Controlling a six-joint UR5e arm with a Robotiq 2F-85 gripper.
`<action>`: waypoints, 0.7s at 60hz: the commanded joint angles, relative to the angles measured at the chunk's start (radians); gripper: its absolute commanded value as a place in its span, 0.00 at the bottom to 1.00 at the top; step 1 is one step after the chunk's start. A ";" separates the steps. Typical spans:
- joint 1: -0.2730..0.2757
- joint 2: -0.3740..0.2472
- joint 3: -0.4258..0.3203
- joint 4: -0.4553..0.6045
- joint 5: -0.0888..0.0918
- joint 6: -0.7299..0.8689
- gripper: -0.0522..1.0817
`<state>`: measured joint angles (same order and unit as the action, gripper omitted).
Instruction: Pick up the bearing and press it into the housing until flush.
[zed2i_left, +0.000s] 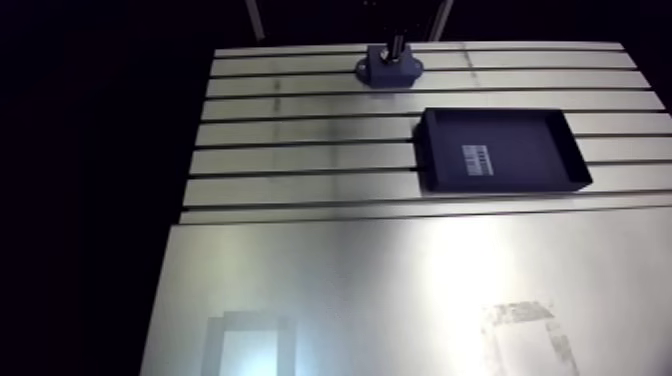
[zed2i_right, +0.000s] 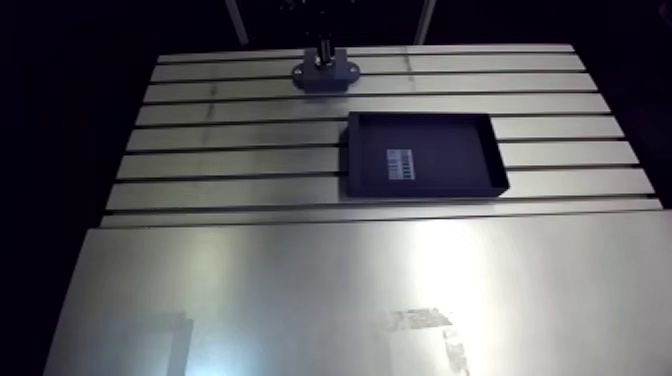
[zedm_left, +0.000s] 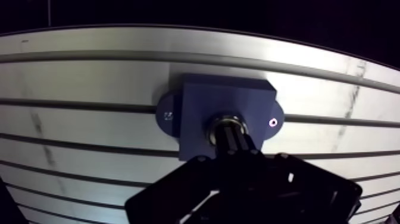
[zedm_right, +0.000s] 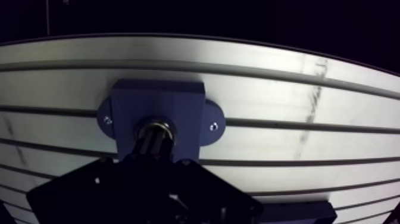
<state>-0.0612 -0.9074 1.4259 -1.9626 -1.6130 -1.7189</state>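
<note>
on the slotted table (zed2i_left: 300, 130), blue housing (zed2i_left: 380, 72) and black tray (zed2i_left: 520, 150)

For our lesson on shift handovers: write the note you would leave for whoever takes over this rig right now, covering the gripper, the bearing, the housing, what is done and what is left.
Gripper: directly over the housing; its grip cannot be read from these views.
Bearing: in the housing's bore, with a metal rim at the mouth and the gripper's dark fingers reaching down to it.
Housing: on the slotted table, by its far edge. The black tray lies apart from it.
Done: pick-up, and the bearing entered in the bore.
Left: press until flush. It does not look flush yet, so check.
</note>
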 joint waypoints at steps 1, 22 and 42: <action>0.001 -0.001 0.001 0.000 0.000 -0.003 1.00; 0.006 -0.004 0.004 0.000 0.000 -0.008 1.00; 0.004 -0.006 0.016 -0.041 -0.003 -0.012 1.00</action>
<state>-0.0559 -0.9125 1.4324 -1.9675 -1.6139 -1.7276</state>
